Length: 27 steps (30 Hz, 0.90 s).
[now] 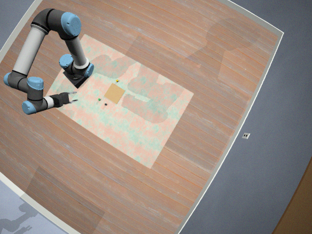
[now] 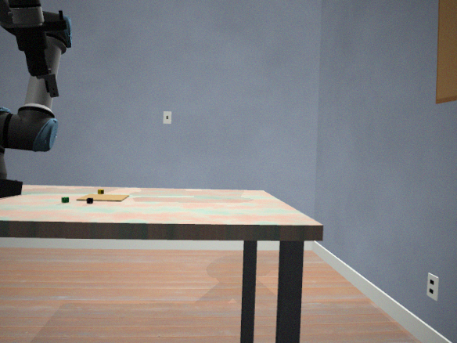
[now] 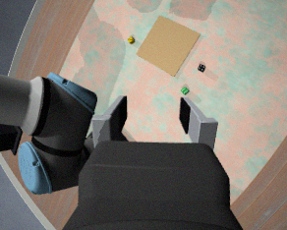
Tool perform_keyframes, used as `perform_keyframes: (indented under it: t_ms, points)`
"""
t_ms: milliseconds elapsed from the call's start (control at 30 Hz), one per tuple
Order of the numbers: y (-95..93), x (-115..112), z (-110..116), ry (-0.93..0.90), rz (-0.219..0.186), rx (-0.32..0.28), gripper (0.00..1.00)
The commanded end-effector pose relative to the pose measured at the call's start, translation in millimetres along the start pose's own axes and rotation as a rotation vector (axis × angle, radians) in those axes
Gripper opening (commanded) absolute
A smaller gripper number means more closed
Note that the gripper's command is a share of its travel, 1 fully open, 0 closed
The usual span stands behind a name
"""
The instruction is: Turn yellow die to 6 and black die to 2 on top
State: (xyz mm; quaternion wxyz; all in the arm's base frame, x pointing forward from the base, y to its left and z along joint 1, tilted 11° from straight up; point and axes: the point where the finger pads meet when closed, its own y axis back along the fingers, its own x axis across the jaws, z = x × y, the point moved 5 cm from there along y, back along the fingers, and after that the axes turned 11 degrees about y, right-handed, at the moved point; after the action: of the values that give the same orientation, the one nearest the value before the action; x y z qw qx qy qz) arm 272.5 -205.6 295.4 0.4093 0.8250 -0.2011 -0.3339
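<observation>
The tan mat (image 1: 114, 93) (image 2: 106, 198) (image 3: 168, 45) lies flat on the table. The yellow die (image 1: 117, 80) (image 2: 101, 192) (image 3: 131, 39) lies on the table just off one side of the mat. The black die (image 1: 106, 104) (image 2: 90, 200) (image 3: 201, 68) and the green die (image 1: 99, 99) (image 2: 65, 200) (image 3: 185, 90) lie on the table off the opposite side, apart from each other. The black die shows several white pips on top; the upper faces of the yellow and green dice are too small to read surely. My gripper (image 1: 75, 96) (image 3: 153, 107) is open and empty, high above the table and away from the dice.
The table (image 1: 128, 144) (image 2: 219, 213) has a pink and green mottled top. The robot's base stands at one end of it. Arm shadows fall on the table top beside the mat.
</observation>
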Motion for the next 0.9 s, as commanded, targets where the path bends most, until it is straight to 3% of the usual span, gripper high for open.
perform_keyframes:
  t_ms: [0,633,867]
  points:
    - [0.3,0,0,0.0,0.001,0.0,1.0]
    - [-0.4,1,0,0.001,0.002,-0.002,1.0]
    - [-19.5,16,-4,0.027,0.018,-0.055,1.0]
